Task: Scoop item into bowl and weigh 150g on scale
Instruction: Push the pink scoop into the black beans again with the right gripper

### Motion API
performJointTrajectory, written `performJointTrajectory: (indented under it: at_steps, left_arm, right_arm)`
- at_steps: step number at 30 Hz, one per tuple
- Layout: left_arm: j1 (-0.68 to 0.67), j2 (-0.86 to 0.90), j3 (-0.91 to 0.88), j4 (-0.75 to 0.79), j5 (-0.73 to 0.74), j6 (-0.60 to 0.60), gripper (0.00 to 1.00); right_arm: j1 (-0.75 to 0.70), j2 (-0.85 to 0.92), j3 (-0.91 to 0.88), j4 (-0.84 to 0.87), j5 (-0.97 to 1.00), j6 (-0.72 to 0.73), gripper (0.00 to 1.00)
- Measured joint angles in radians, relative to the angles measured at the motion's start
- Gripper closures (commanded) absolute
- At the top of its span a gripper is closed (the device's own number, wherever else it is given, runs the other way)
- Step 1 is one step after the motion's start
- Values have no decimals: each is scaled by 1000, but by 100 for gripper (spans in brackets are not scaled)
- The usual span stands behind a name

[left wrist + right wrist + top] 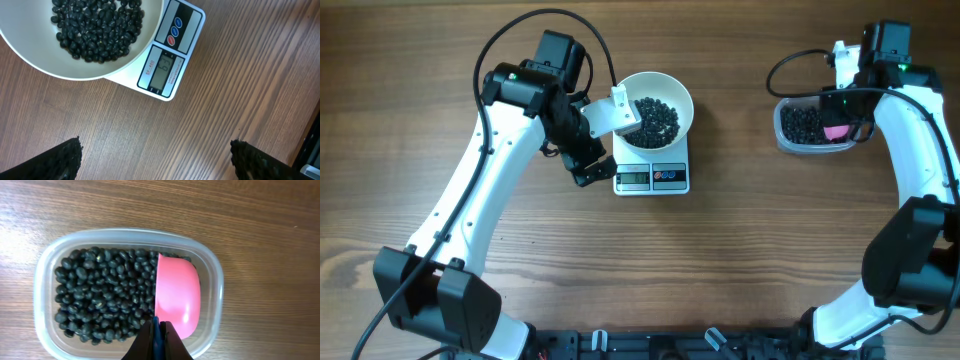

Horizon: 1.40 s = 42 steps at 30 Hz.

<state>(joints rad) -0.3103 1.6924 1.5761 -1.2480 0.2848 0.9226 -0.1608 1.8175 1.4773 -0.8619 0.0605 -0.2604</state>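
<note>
The white bowl (660,112) is placed on the scale (652,178), near the middle of the wooden worktop (740,260). It covers the platform, so only the front strip with the grey display and the red and blue buttons is seen. A heap of black beans (95,25) is held in the bowl. The digits on the display are lit, but they are too blurred to be read with certainty.

The left end effector (590,168) is found just beside the left edge of the scale, well above the worktop. Its fingers (65,160) are spread wide apart and nothing is held between them – only bare wood is seen in the gap.

Well apart to the right, a clear tub (47,280) stands on the worktop, and more of the same beans are kept in it. They fill mostly its left and middle part in the right wrist view. A pink scoop (177,297) is set inside the tub at its right end, with its long edge touching the beans.

The right end effector (157,340) is positioned over the right part of the tub. Its fingers are pressed together on a thin blue part – it seems to be the handle of the scoop – so the scoop is gripped.
</note>
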Motion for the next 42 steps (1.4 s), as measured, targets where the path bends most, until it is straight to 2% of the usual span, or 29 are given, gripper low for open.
performJointTrajectory:
  at_steps: [6, 21, 31, 42]
  left_arm:
    - [0, 0, 0, 0, 0, 0, 0]
    - [0, 0, 0, 0, 0, 0, 0]
    - [0, 0, 0, 0, 0, 0, 0]
    - [0, 0, 0, 1, 0, 0, 0]
  right_arm:
    - [0, 14, -1, 2, -78, 37, 96]
    - [-5, 16, -3, 3, -132, 41, 96]
    - [-7, 18, -4, -3, -301, 85, 96]
    - [-13, 18, -14, -14, -289, 164, 96]
